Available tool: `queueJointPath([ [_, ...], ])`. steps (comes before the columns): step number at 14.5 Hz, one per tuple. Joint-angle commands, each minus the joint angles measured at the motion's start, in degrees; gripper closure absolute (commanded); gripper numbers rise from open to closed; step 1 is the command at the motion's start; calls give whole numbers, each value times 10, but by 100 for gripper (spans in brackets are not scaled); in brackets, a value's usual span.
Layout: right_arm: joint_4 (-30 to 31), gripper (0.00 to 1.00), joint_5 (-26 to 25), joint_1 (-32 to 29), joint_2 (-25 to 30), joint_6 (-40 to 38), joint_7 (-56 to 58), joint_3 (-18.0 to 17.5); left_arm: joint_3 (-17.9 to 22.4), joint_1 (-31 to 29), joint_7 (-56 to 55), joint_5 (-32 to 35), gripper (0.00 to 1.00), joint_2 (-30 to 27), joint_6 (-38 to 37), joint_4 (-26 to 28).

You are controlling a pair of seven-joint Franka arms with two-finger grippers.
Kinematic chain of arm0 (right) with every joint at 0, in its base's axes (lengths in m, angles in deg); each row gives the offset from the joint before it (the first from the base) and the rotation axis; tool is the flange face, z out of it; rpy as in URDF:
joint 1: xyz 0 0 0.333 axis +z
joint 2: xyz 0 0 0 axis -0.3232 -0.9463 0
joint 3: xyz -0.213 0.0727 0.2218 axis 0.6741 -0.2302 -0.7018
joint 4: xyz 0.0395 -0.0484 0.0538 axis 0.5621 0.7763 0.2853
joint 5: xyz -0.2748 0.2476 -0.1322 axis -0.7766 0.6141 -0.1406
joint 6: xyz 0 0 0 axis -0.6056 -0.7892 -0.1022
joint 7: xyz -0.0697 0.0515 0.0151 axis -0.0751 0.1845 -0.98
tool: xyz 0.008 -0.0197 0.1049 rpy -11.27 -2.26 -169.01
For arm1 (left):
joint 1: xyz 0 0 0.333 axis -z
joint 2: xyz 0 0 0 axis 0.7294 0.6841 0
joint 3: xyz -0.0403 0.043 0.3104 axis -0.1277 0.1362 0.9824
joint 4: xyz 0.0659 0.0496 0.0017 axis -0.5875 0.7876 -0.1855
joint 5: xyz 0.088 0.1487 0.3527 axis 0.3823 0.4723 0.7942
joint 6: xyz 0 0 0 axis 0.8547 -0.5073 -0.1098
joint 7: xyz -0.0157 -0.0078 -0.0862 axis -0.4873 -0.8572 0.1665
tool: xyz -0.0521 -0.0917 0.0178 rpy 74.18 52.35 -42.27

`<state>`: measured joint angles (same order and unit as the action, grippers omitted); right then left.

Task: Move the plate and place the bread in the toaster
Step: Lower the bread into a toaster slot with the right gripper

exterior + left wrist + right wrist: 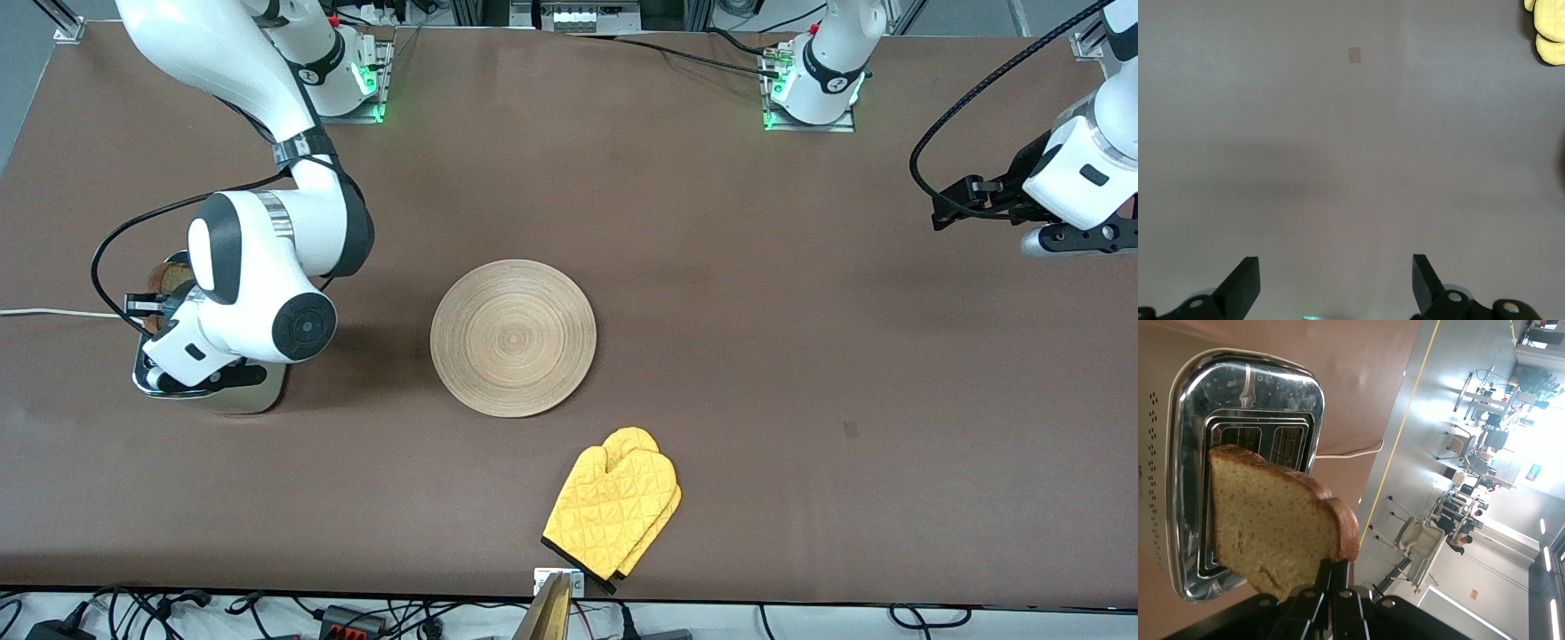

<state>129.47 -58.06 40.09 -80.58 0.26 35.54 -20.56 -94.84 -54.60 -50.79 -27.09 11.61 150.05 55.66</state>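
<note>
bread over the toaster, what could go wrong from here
The right claw pinches the bread only at one crust corner, so the slice could pivot or slip as it lowers. In the right wrist view the slice hangs tilted across the toaster slots, so it might catch on the chrome top instead of dropping in. The left claw waits open at its end of the table.
</note>
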Motion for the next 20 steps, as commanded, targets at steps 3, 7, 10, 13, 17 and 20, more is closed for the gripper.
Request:
queueJointPath([
  [3, 13, 100, -8, -4, 5, 9, -18, -2, 4, 3, 3, 0, 0, -17, -5, 14],
  [7, 11, 100, -41, 4, 10, 0, -8, -2, 4, 3, 3, 0, 0, -17, -6, 14],
  [10, 14, 100, -41, 6, 10, -9, -14, -2, 4, 2, 3, 0, 0, -17, -6, 14],
  [13, 13, 100, -42, 6, 11, -21, -12, -2, 4, 2, 3, 0, 0, -17, -7, 14],
  [17, 12, 100, -69, 8, 12, -19, -11, -3, 4, 2, 2, 0, 0, -17, -10, 14],
  [20, 14, 100, -60, 10, 7, -17, -25, -7, 4, 2, 2, 0, 0, -17, -10, 14],
])
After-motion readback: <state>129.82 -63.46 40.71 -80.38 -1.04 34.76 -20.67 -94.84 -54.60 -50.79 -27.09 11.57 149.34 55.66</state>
